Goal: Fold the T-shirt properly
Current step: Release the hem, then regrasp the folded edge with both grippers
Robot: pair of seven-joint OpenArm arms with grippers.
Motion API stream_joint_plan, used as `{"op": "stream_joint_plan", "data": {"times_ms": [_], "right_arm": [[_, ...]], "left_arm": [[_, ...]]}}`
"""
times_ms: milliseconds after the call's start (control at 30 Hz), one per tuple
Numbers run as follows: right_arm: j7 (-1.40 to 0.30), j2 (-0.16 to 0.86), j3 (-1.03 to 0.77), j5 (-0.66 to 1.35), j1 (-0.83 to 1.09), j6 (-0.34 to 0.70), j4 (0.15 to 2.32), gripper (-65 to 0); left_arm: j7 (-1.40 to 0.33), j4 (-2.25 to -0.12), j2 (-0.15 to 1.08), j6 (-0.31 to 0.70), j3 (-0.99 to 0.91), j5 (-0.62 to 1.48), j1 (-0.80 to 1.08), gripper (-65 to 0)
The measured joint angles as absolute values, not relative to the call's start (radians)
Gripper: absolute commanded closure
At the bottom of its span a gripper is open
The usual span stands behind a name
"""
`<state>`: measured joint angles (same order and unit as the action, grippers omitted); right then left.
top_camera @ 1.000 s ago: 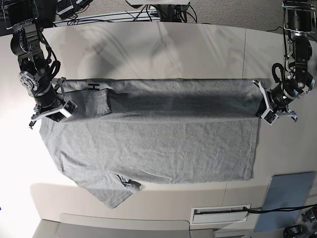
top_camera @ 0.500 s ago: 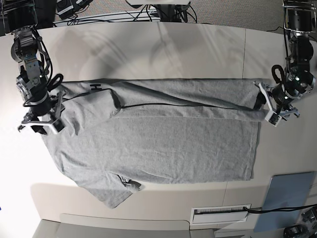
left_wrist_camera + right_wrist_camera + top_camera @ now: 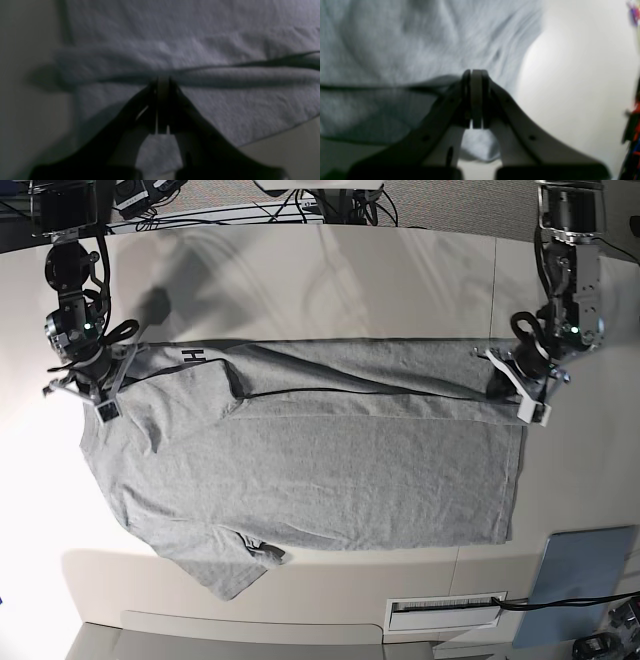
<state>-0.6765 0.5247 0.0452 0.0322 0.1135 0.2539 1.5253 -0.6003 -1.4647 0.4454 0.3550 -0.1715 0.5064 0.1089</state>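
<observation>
Base view: T-shirt (image 3: pixel 320 470) lies lengthwise between left tool (image 3: pixel 515 385) and right tool (image 3: pixel 88 385), both over it short of its far folded edge.

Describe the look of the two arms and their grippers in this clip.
Both arms are black, jointed metal with looped black cables. The left gripper and right gripper carry pale, whitish finger plates that taper to a point; the wrist views show screw holes in the right's plates. No legible markings.

Both wrist views soft with blur, T-shirt (image 3: pixel 320 470) lettering showing black in two places, a blue-grey panel (image 3: pixel 585 580) cut off at the bench (image 3: pixel 300 270) corner, cables (image 3: pixel 330 200) too tangled to trace.
</observation>
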Motion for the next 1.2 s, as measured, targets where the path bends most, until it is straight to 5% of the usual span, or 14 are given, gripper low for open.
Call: {"op": "stream_joint_plan", "data": {"times_ms": [333,533,1200], "right_arm": [[-0.619,0.531,0.038,0.076,0.203,0.242,1.514,0.0],[-0.617,0.587,0.036,0.068,0.363,0.208,1.623,0.0],[-0.662,0.615,-0.157,0.077,0.787,0.209,1.842,0.0]], "left_arm": [[-0.494,-1.459,0.454,0.379,-0.183,0.567,0.268,0.0],[-0.458,-1.47,0.505,0.475,-0.187,0.614,0.367,0.0],[-0.498,-1.556,0.613,0.581,-0.189,0.764,0.626,0.0]]}}
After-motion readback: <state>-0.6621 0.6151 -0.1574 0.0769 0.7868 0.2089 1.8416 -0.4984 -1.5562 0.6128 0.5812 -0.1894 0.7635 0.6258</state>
